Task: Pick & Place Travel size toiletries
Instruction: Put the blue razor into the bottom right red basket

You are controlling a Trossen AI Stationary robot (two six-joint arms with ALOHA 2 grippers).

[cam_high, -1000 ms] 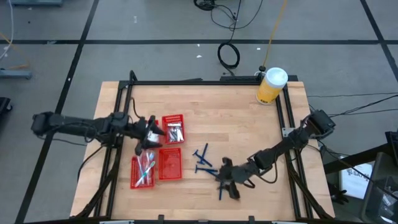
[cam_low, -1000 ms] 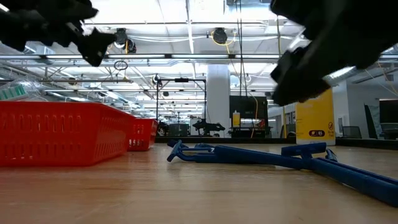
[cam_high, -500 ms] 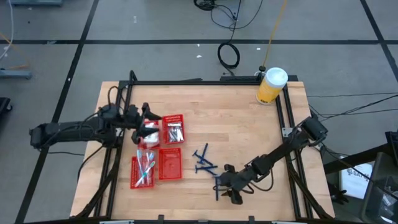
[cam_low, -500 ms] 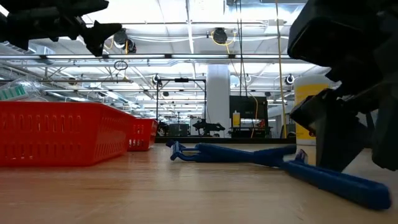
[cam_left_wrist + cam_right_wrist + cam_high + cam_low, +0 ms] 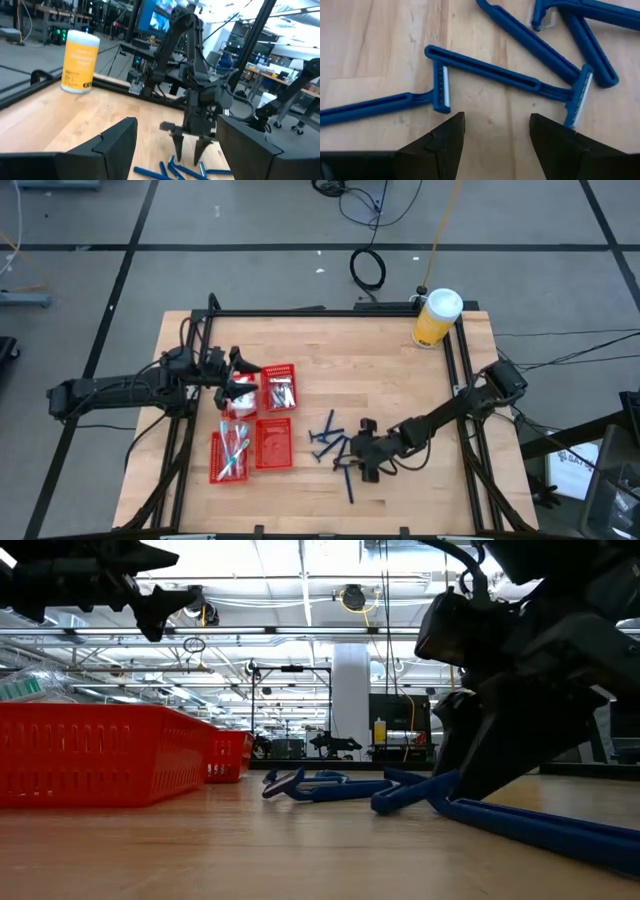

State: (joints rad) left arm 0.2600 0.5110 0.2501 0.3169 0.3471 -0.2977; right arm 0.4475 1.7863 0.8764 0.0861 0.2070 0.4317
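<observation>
Right wrist view: open, empty right claw (image 5: 492,135) hovers over blue razors (image 5: 485,72). Light, stiff, likely slippery; grip mid-handle. Left claw (image 5: 243,378) open, empty

The table (image 5: 370,380) is pale wood with a smooth matt grain. The razors (image 5: 490,75) look like glossy blue plastic. The baskets (image 5: 273,444) are red plastic mesh, and the jar (image 5: 436,320) is smooth yellow plastic.

We see two matte black arms of jointed, blocky segments, each with thin dark cables looped along its links. The left gripper (image 5: 243,379) and the right gripper (image 5: 347,456) each end in two broad, wedge-shaped black fingers (image 5: 437,142) with angular, faceted faces.
</observation>
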